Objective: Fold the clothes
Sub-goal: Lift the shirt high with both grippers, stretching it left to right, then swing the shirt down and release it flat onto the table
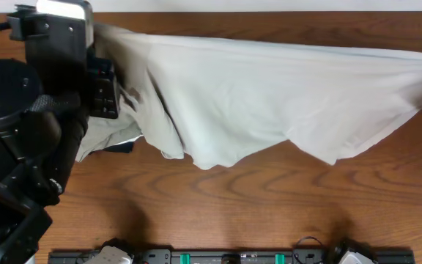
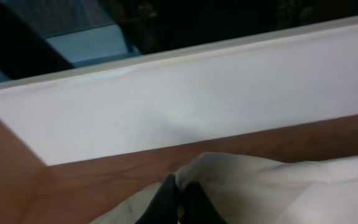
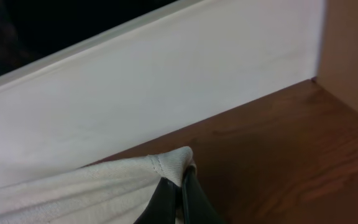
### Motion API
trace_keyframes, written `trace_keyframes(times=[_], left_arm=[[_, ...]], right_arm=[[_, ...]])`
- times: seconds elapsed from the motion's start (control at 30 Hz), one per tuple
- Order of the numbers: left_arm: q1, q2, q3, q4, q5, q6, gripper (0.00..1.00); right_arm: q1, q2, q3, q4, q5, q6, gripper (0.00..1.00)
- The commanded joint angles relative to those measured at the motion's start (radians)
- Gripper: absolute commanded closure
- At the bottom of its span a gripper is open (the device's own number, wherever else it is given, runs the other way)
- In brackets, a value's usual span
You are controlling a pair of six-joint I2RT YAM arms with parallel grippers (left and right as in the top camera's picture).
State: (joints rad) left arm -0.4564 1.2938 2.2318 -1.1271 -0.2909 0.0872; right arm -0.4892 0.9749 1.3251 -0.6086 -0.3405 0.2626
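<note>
1. One wide wooden table (image 1: pixel 269 213) fills my overhead view, and its far edge meets a white wall (image 2: pixel 197 93).
2. Across the table's far half, the pale cream garment (image 1: pixel 284 95) is stretched from left to right. Its top edge is pulled into a long line, and its wrinkled lower edge dips in points toward the wood.
3. At the left side I see the black bulk of the left arm (image 1: pixel 20 132), which overlaps the garment's left end.
4. Beside that arm, grey-tan fabric (image 1: pixel 108 136) is bunched under the cream cloth.
5. From its wrist camera, the left gripper (image 2: pixel 180 194) is clenched on a rounded fold of the pale cream garment.
6. At the far right end, the right gripper (image 3: pixel 180 193) is pinched tight on the garment's stitched hem corner (image 3: pixel 169 163).
</note>
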Motion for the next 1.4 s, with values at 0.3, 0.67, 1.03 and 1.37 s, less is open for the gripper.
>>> trace_keyframes(times=[0.3,0.67,1.03,1.37], left_arm=[[-0.019,-0.012,0.019,-0.100,0.224,0.014,0.94],[-0.192,-0.023,0.047,-0.156,0.166,0.009,0.94],[-0.257,-0.019,0.230,-0.125,0.006,0.010,0.94],[-0.226,0.213,0.229,-0.096,-0.018,0.104,0.94]], right_arm=[[-0.027,-0.027,0.065,-0.070,-0.334,-0.145,0.99],[-0.027,-0.053,0.270,-0.446,-0.052,-0.168,0.99],[-0.027,-0.013,0.523,-0.597,0.241,-0.076,0.99],[-0.027,0.207,0.523,-0.561,0.159,-0.076,0.99]])
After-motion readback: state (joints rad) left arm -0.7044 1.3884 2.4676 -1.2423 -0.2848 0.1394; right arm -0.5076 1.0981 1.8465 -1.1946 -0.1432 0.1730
